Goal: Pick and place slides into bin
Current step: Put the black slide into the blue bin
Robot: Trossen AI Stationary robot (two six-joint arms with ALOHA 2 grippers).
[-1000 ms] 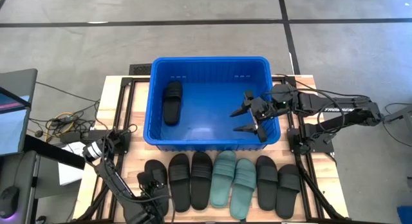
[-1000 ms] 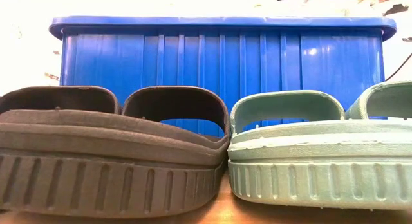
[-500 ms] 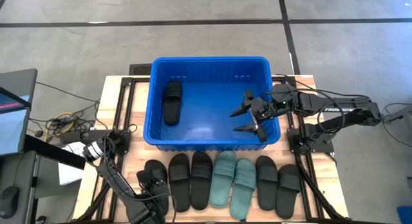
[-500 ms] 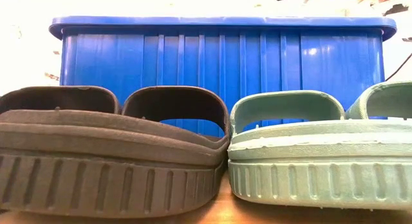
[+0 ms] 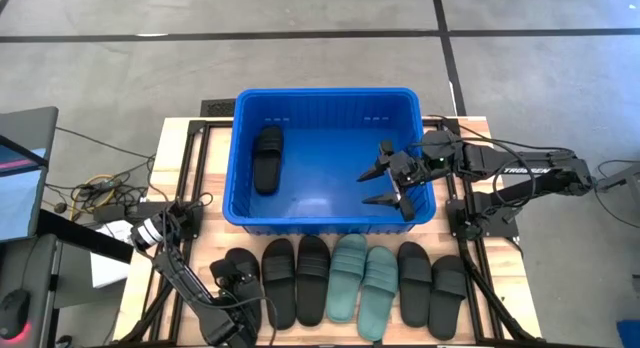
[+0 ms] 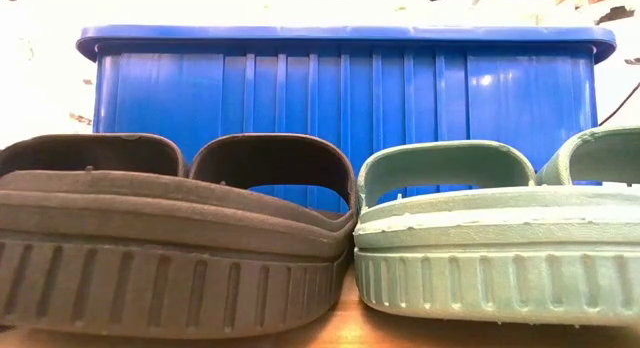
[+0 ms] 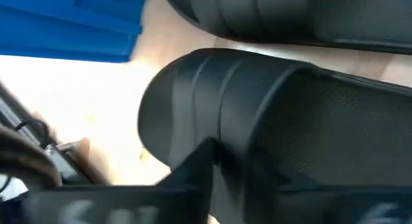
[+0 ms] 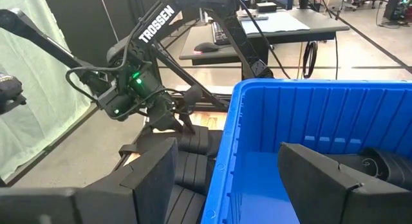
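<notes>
A row of slides lies on the table's near part, soles down: black ones (image 5: 279, 283) and two pale teal ones (image 5: 347, 278), seen close in the low view as a black slide (image 6: 170, 248) and a teal slide (image 6: 490, 238). My left gripper (image 5: 238, 283) is down on the leftmost black slide (image 5: 240, 261), shut on it. One more black slide (image 5: 267, 158) lies on the floor of the blue bin (image 5: 325, 92), at its left. My right gripper (image 5: 385, 186) hangs open above the bin's right part, holding nothing. My left gripper is on the leftmost black slide at its wide strap (image 7: 270, 102). It comes slanting down from the table's near left. One dark finger (image 7: 212, 179) lies against the strap's edge; the gripper hides the other finger and the kind of hold. The slide lies flat on the table.
The bin's near wall (image 6: 340, 88) stands just behind the row of slides. The neighbouring black slide (image 7: 290, 18) lies close beside the held one. Cables and a monitor (image 5: 25, 173) sit off the table's left; bare wood (image 5: 200, 243) shows left of the row.
My left gripper has sunk a little onto the leftmost black slide and its fingers have closed on the strap. The slide lies where it was. My right gripper has kept still above the bin.
</notes>
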